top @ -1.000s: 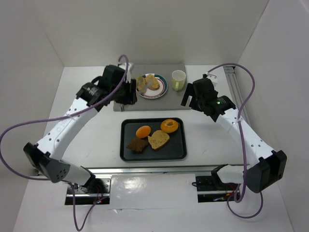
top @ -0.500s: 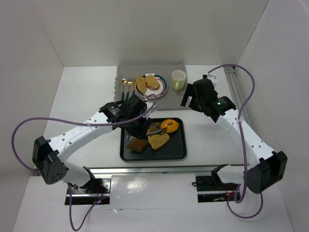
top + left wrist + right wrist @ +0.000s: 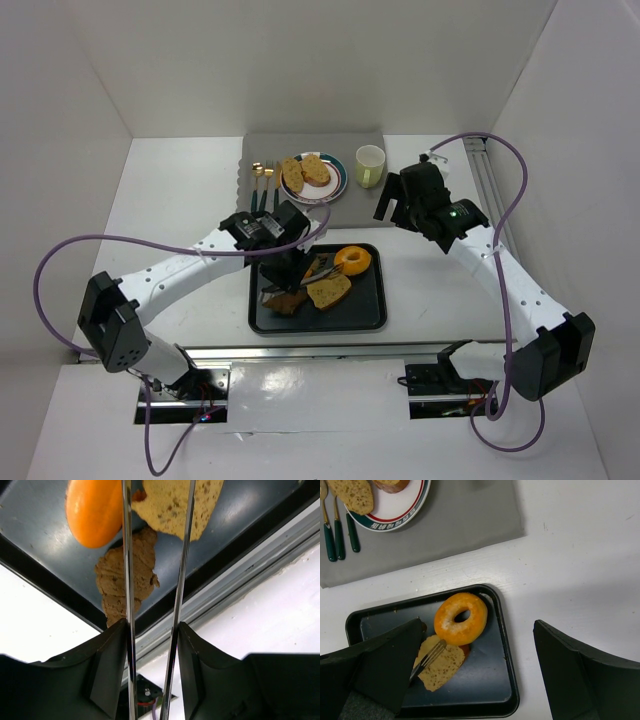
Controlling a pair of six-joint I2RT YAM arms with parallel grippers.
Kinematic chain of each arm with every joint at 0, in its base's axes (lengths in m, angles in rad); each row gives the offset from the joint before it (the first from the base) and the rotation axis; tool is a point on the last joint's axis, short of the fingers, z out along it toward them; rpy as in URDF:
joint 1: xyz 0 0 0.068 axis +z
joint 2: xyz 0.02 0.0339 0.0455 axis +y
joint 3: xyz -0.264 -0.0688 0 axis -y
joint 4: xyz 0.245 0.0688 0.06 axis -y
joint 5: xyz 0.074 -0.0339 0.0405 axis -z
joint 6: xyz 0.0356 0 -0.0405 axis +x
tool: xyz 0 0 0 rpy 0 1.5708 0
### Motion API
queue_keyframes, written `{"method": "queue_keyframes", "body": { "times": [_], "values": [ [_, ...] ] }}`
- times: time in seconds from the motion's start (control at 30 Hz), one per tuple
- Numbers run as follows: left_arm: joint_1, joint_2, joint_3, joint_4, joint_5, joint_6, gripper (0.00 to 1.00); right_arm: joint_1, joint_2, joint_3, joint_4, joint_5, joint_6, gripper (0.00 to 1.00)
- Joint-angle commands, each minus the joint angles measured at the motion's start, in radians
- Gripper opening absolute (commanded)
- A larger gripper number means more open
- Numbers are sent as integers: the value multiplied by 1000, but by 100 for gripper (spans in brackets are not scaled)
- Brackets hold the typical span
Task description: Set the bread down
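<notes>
Light fell bright and even from overhead in the top view. The white walls and table (image 3: pixel 180 200) were nearly washed out, with only faint, soft shadows beneath the arms and a patch of glare on the glossy panel (image 3: pixel 320 385) at the near edge. In the left wrist view the tongs (image 3: pixel 128 570) glinted sharply, the tray (image 3: pixel 260 510) carried a dull sheen, and the dark fingers (image 3: pixel 107 675) looked soft. In the right wrist view the near fingers (image 3: pixel 380 670) were blurred black, and a broad grey shadow lay across the table beside them.
</notes>
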Motion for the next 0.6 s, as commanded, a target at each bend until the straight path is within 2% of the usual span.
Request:
{"method": "queue_keyframes", "body": {
  "times": [0.0, 0.13, 0.37, 0.57],
  "values": [
    [-1, 16, 10, -46, 27, -28, 54, 6, -14, -4, 32, 2, 4, 99],
    [-1, -18, 10, -79, -25, -74, 54, 6, -4, -4, 32, -7, 4, 99],
    [28, -29, 1, -112, -34, -106, 54, 6, 5, -4, 50, -16, 4, 99],
    [28, -20, -8, -115, 75, -94, 50, 16, 25, -4, 62, -25, 4, 99]
  ]
}}
